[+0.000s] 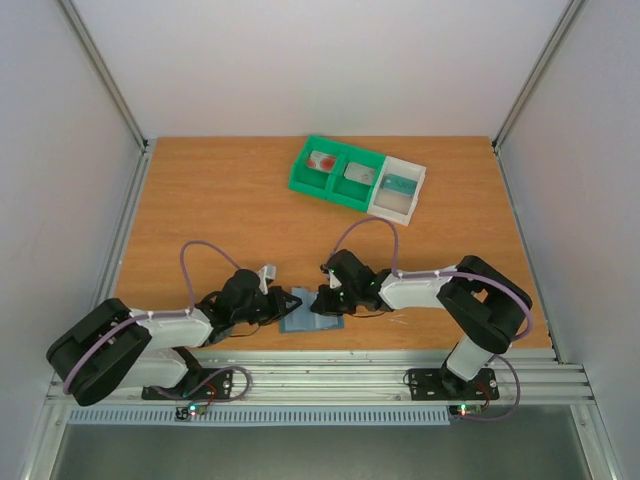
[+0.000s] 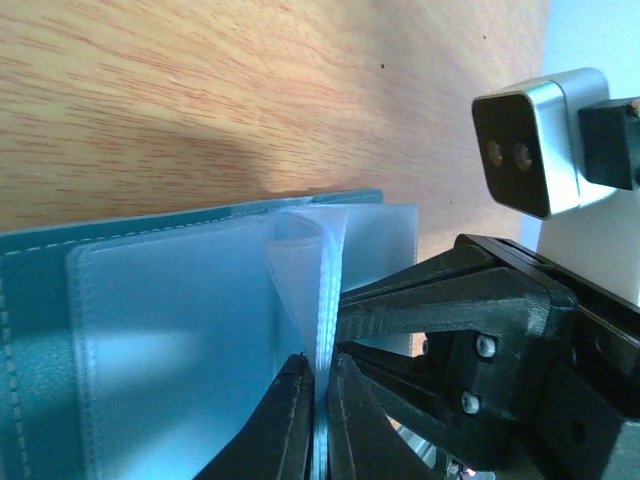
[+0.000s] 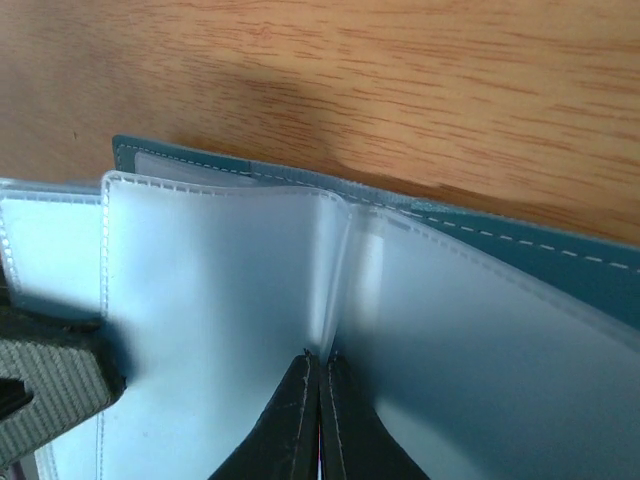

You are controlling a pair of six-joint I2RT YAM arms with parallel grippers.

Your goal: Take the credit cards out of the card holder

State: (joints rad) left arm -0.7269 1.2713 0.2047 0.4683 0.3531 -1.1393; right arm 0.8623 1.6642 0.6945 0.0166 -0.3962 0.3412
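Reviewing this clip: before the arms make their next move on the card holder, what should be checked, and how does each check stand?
1. Left fingers closed on a clear sleeve: ok.
2. Right fingers closed on a sleeve fold: ok.
3. Card holder lying open on the table: ok.
4. Visible sleeves free of cards: ok; hidden sleeves: cannot tell.
5. Red-marked white card, grey card and teal card, each in its own tray compartment: ok.

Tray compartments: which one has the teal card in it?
The white compartment at the right end; its two green neighbours hold a red-marked card and a grey one.
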